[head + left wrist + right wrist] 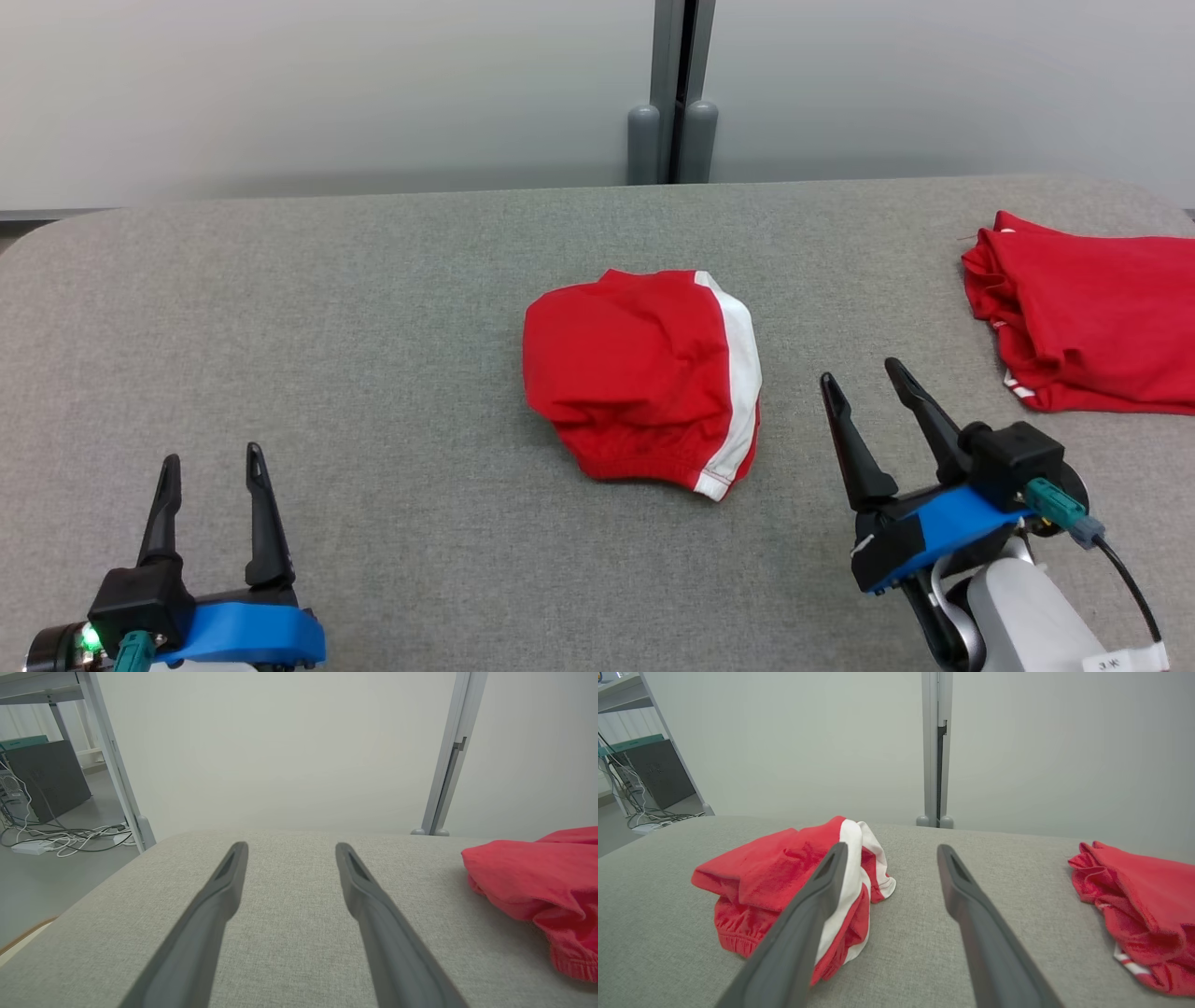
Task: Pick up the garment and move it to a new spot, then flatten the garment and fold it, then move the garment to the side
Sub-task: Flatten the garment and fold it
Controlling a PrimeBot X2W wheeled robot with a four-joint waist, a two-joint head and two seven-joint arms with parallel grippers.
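Red cloth with a white side stripe: the garment [644, 378] lies bunched in a rounded heap near the middle of the grey fabric-covered table [327, 308], its gathered elastic edge on the near side. Judged not yet flattened or folded, and likely waiting for the first pick-up. Left gripper [212, 455] sits at the near left of the table, fingers spread wide with nothing between them; the heap is well apart to its right. Right gripper [859, 371] is equally wide and empty, near the heap's striped side but apart from it, bare table between, fingers tilted toward the cloth. Its closeness suggests it is the arm placed to reach in first. A second red garment [1092, 317] lies loosely folded at the far right edge, well apart; probably the side spot for finished pieces.
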